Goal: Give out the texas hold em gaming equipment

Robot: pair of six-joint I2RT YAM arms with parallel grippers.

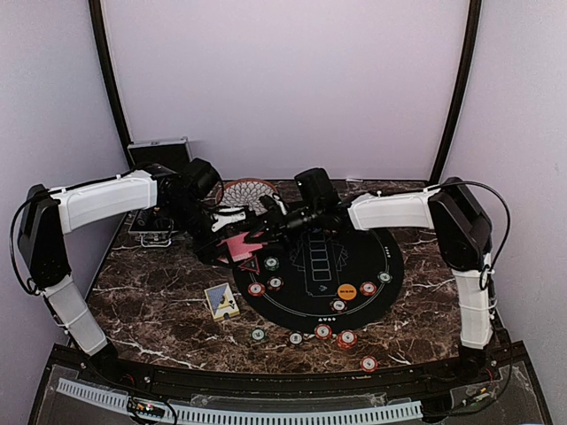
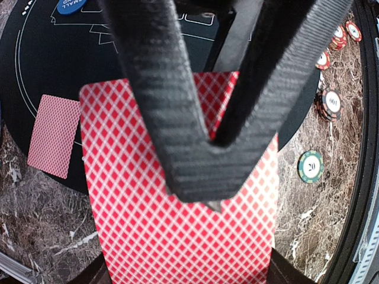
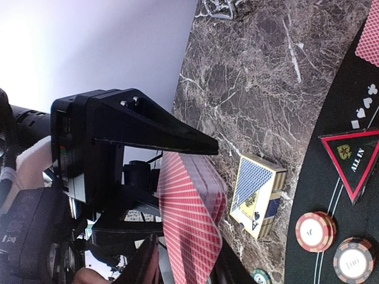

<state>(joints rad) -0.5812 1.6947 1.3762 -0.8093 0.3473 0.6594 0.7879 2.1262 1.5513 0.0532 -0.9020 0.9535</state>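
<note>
Left pincer point(image 2: 206, 177) pinching red-backed cards point(image 2: 177, 248), long axis along its fingers, above edge of black mat point(image 2: 53, 65), right pincer point(image 3: 186, 273) grip unclear, triangle marker point(image 3: 350, 158) on mat reads ALL IN

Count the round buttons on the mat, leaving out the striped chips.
2. The orange button lies on the right half of the black mat. The blue button lies on the mat at the left wrist view's top edge. Others may be hidden.
</note>
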